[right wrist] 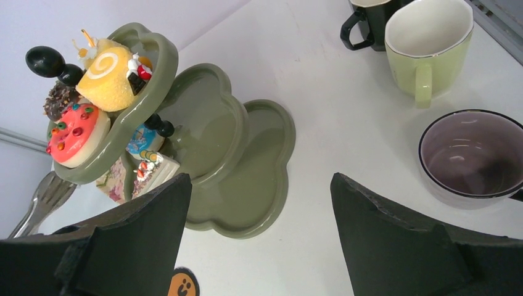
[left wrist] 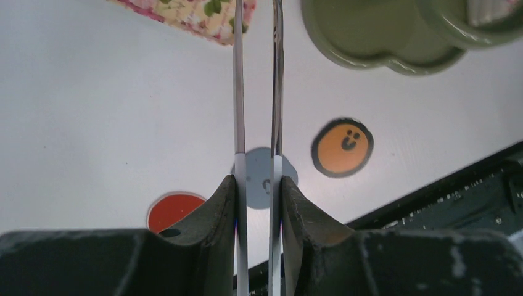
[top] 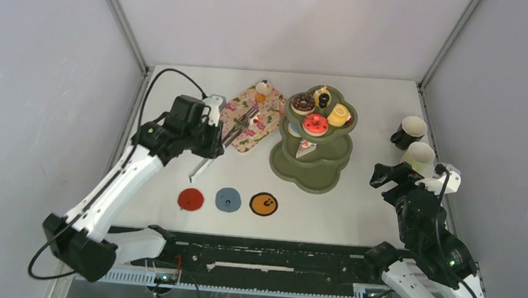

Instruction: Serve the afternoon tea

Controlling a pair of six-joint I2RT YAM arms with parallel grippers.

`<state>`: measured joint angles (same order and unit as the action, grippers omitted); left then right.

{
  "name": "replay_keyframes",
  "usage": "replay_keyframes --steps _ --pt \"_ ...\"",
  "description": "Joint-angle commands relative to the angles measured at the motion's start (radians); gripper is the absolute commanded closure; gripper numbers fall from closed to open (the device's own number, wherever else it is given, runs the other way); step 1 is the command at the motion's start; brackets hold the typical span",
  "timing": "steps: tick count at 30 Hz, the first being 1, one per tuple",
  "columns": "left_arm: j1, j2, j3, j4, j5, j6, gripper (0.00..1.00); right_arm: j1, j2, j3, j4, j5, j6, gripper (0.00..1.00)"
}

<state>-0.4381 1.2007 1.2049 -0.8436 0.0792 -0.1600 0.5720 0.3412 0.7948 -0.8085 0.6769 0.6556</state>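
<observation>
The olive-green three-tier stand (top: 309,172) stands right of centre, with a black knob (top: 323,97). Its top tier holds a chocolate donut (top: 302,102), a red donut (top: 315,124) and a yellow roll (top: 338,115). A cake slice (top: 306,149) lies on the middle tier. A cupcake (top: 263,88) sits on the pink floral tray (top: 268,131). My left gripper (top: 212,143) is shut on metal tongs (top: 238,129), whose tips reach over the tray; the two blades (left wrist: 238,92) run between my fingers. My right gripper (right wrist: 259,185) is open and empty, between the stand (right wrist: 247,185) and three mugs.
A black mug (right wrist: 364,21), a green mug (right wrist: 425,43) and a dark mug (right wrist: 472,154) stand at the right. Red (top: 190,199), blue (top: 228,199) and orange (top: 264,204) coasters lie in a row near the front. Grey walls enclose the table.
</observation>
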Motion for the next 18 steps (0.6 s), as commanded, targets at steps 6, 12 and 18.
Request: replay_keyframes --steps 6,12,18 --pt "-0.174 -0.255 0.007 -0.170 0.029 -0.024 0.99 0.005 -0.015 0.031 0.051 0.020 -0.048 0.09" --pt "-0.305 -0.299 0.029 -0.240 0.038 -0.066 0.97 0.005 -0.002 0.030 0.059 0.017 -0.035 0.09" --pt "-0.437 -0.241 0.087 -0.227 0.096 -0.088 0.99 0.005 -0.001 0.018 0.074 0.007 -0.034 0.09"
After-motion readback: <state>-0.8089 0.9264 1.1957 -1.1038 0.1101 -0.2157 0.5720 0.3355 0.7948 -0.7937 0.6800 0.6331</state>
